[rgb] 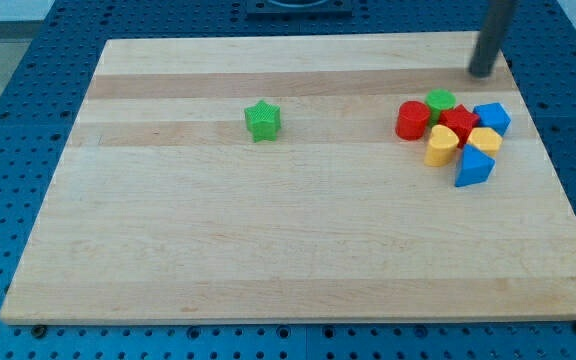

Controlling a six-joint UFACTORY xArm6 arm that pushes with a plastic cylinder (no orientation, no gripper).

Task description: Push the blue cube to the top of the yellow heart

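Note:
The blue cube sits at the right end of a tight cluster of blocks near the board's right side. Two yellow blocks lie in that cluster: one touches the cube's lower left, the other lies further to the view's left. The left one of them is the heart. My tip rests on the board above the cluster, a short way above the blue cube and apart from it.
The cluster also holds a red cylinder, a green cylinder, a red star and a blue triangle. A green star stands alone left of centre. The wooden board lies on a blue perforated table.

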